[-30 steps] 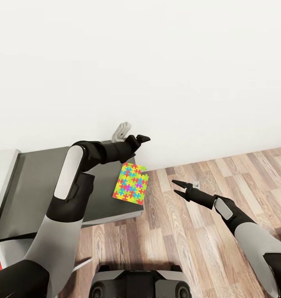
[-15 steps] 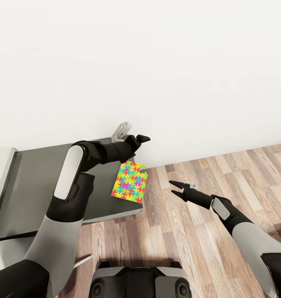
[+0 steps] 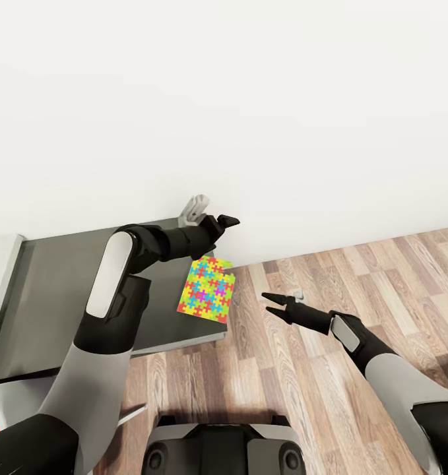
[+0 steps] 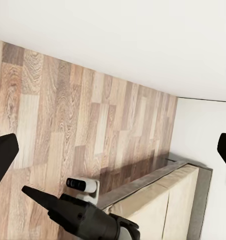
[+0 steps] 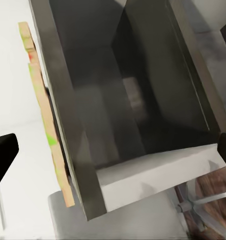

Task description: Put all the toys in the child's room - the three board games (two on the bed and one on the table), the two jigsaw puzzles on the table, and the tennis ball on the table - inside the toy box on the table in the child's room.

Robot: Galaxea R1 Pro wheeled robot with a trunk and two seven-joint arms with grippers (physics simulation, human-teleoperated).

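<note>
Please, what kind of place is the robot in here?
Probably a room in a home, perhaps a child's. A bright jigsaw puzzle lies on the corner of a dark grey table against a plain white wall, with a wood-plank floor beside it.

The floor (image 3: 355,290) is laid in wood planks with a visible grain and a faint satin sheen. The wall (image 3: 250,99) is rendered as smooth, matt white plaster. The dark grey section of the table (image 3: 59,290) is shown as a smooth, matt slab with a paler edge. The jigsaw puzzle (image 3: 207,290) is seen as a thin, flat square printed in bright, saturated colours, its edge looking like pale board in the right wrist view. The arms are clad in smooth plastic shells, pale grey and matt black, and the left gripper (image 3: 225,221) and the right gripper (image 3: 271,305) are finished in matt black.
</note>
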